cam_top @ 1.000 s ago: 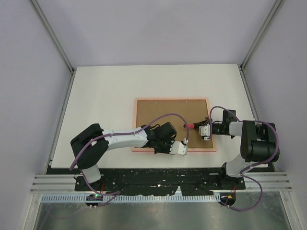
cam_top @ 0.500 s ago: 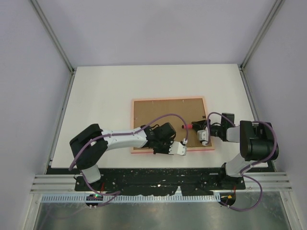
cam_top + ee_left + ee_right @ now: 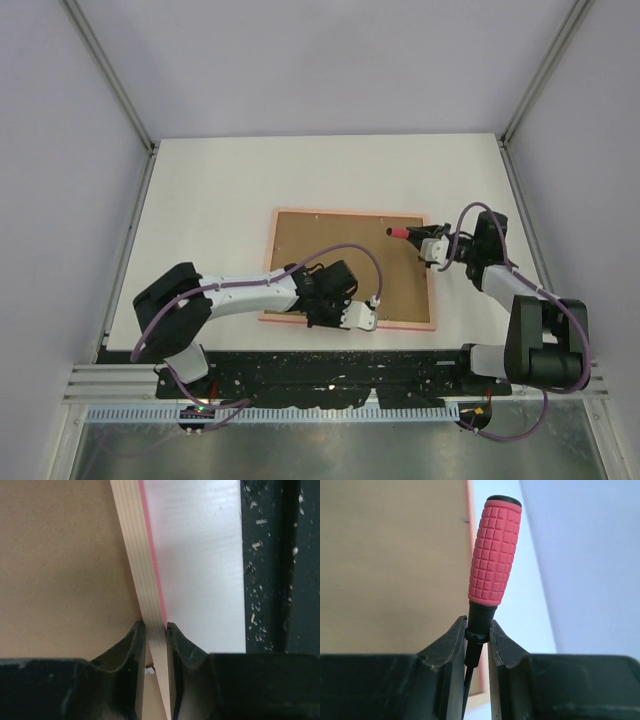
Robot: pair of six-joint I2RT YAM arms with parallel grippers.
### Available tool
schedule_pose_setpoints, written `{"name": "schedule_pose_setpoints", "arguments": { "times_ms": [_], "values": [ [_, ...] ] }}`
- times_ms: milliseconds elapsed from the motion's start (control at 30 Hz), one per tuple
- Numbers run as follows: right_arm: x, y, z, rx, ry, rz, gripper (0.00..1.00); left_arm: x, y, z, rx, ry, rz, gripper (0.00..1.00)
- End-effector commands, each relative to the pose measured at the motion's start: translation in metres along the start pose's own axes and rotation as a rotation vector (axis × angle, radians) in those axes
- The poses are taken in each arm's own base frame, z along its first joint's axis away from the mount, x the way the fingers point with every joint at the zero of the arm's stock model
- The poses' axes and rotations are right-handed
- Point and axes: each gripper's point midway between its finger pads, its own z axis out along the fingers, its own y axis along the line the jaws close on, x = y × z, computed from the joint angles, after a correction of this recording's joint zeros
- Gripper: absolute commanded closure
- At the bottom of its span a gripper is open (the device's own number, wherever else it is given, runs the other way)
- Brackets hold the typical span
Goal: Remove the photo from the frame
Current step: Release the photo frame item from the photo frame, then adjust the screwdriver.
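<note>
The pink frame lies face down on the white table, its brown backing board up. The photo is hidden under the board. My left gripper is shut on the frame's near rail; in the left wrist view the pale rail runs up from between the jaws, my gripper clamping it. My right gripper is shut on a screwdriver with a pink handle, over the frame's right part. In the right wrist view the handle stands up out of my gripper.
The white table ends at a black strip along the near edge. Grey walls and metal posts close in the left, back and right sides.
The frame has turned, its near left corner swung toward the table's front and left with my left gripper. My right gripper has lifted and moved a little back with the screwdriver.
</note>
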Motion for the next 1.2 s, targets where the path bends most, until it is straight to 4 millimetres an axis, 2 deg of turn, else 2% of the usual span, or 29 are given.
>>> {"name": "schedule_pose_setpoints", "arguments": {
  "times_ms": [0, 67, 167, 267, 367, 433, 533, 600, 667, 767, 867, 900, 1000, 1067, 1167],
  "values": [
    [-0.022, -0.019, -0.007, -0.024, -0.018, 0.100, 0.92, 0.019, -0.022, -0.009, 0.075, 0.058, -0.023, 0.75],
    [-0.020, -0.017, -0.007, -0.025, -0.007, 0.086, 0.92, 0.018, -0.022, -0.010, 0.076, 0.055, -0.026, 0.71],
    [-0.021, -0.017, -0.009, -0.013, 0.008, 0.122, 0.92, 0.014, -0.017, -0.015, 0.055, 0.044, -0.032, 0.45],
    [-0.032, -0.031, -0.011, 0.023, -0.002, 0.283, 0.92, 0.003, -0.007, -0.028, 0.009, -0.016, -0.046, 0.25],
    [-0.053, -0.047, -0.013, 0.040, -0.036, 0.426, 0.92, -0.013, 0.009, -0.049, -0.039, -0.093, -0.073, 0.19],
    [-0.065, -0.060, -0.014, 0.061, -0.047, 0.570, 0.92, -0.028, 0.026, -0.070, -0.080, -0.165, -0.104, 0.13],
    [-0.087, -0.081, -0.016, 0.071, -0.073, 0.807, 0.92, -0.050, 0.059, -0.110, -0.148, -0.304, -0.195, 0.11],
    [-0.101, -0.090, -0.015, 0.061, -0.098, 0.946, 0.92, -0.065, 0.091, -0.147, -0.213, -0.404, -0.293, 0.11],
    [-0.118, -0.095, -0.013, 0.019, -0.128, 1.030, 0.92, -0.068, 0.119, -0.175, -0.264, -0.476, -0.391, 0.11],
    [-0.146, -0.082, -0.005, -0.100, -0.166, 1.016, 0.92, -0.068, 0.147, -0.212, -0.308, -0.575, -0.500, 0.11],
    [-0.164, -0.060, 0.005, -0.150, -0.165, 0.926, 0.92, -0.073, 0.150, -0.232, -0.293, -0.637, -0.516, 0.12],
    [-0.167, -0.052, 0.009, -0.172, -0.172, 0.904, 0.92, -0.077, 0.146, -0.234, -0.269, -0.653, -0.506, 0.12],
    [-0.172, -0.044, 0.014, -0.210, -0.177, 0.938, 0.92, -0.092, 0.128, -0.239, -0.160, -0.715, -0.489, 0.11],
    [-0.175, -0.045, 0.017, -0.217, -0.187, 1.000, 0.92, -0.102, 0.119, -0.242, -0.088, -0.759, -0.507, 0.10],
    [-0.186, -0.066, 0.021, -0.158, -0.260, 1.153, 0.92, -0.112, 0.109, -0.245, 0.001, -0.825, -0.546, 0.10]
  ]
}}
